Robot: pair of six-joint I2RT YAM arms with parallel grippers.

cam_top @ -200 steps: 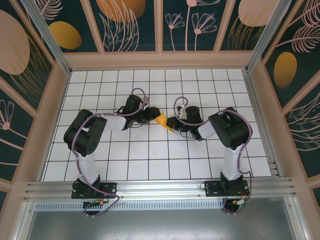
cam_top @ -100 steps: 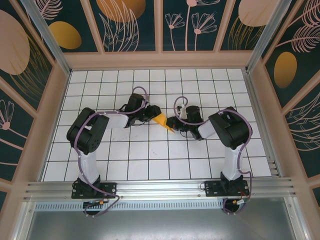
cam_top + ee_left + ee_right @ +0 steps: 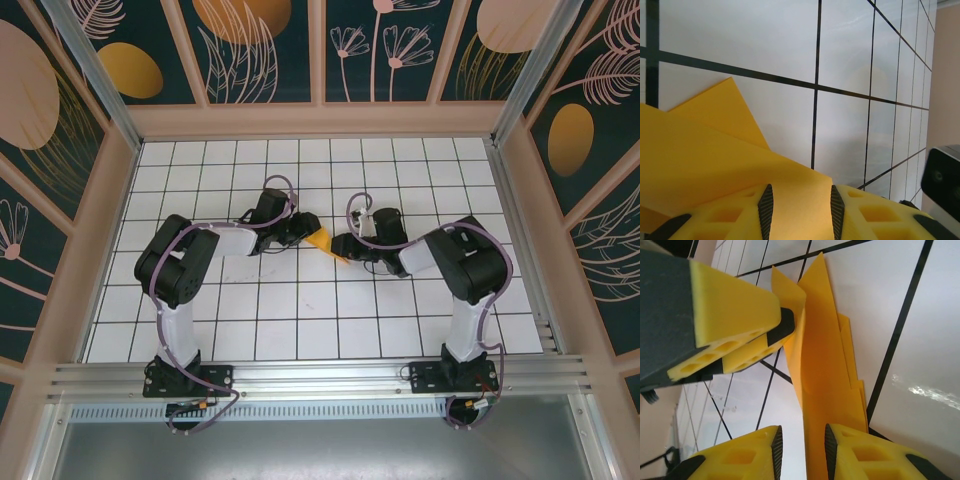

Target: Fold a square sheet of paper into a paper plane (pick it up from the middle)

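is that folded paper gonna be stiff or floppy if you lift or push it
Probably floppy: the paper is thin and its layers fan apart at one edge. Likely very light. The long creases may stiffen it lengthwise.

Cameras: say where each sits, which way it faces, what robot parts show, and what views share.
Top external: overhead from the near edge, looking down on the grid table; left arm and right arm, left gripper and right gripper at the folded paper.
Left wrist: on the left arm, low, looking along the table; own yellow fingers at bottom.
Right wrist: on the right arm, low, facing the left gripper; own fingers at bottom.
Shared: all three show the folded paper; top and right wrist show the left gripper.
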